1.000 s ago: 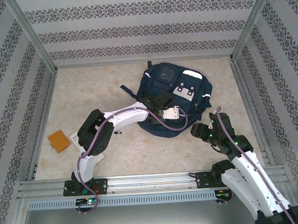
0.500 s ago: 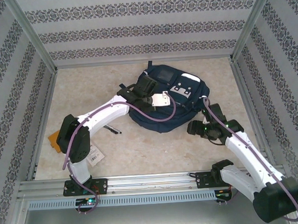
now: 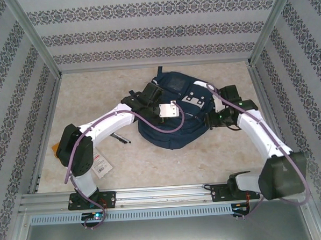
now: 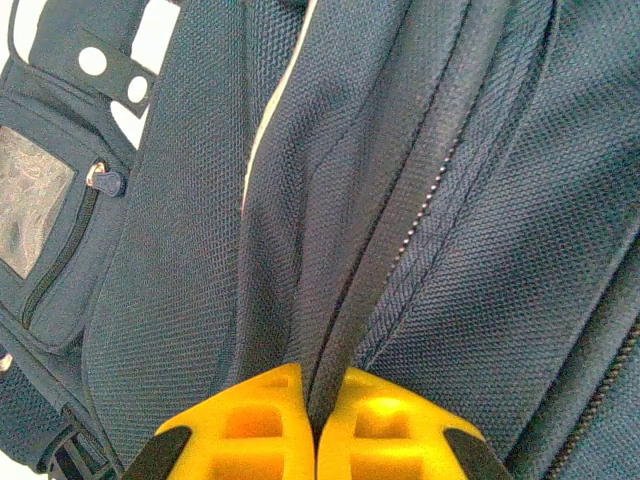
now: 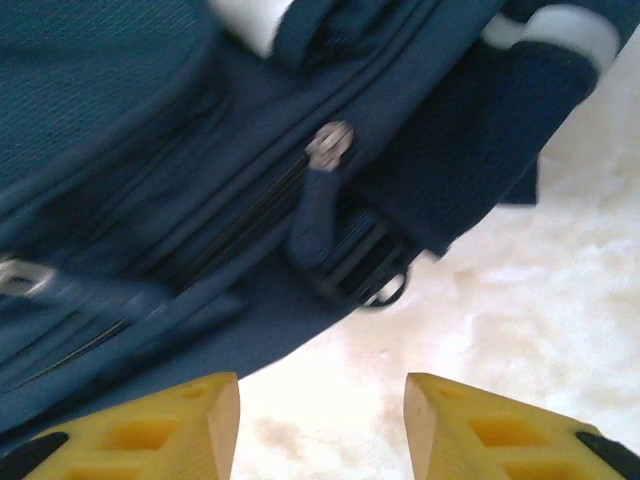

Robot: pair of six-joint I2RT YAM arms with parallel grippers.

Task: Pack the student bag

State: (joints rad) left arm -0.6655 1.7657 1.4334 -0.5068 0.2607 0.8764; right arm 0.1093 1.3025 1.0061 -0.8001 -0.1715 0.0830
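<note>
Right hand [image 5: 320,405] reached the woven student bag [image 3: 183,136] (navy).

A purpose-built robot test cell, of the kind found in a lab, is shown rather than a lived-in room. A marble-patterned worktop [image 3: 152,163] is enclosed on 3 sides by panels [image 3: 155,29] papered in a striped floral print and held by bare aluminium posts [image 3: 35,38]. At the near edge a metal rail [image 3: 164,192] is fitted, to which the left arm [image 3: 104,123] and the right arm [image 3: 261,133] are bolted, above a slotted cable duct [image 3: 154,213].
</note>
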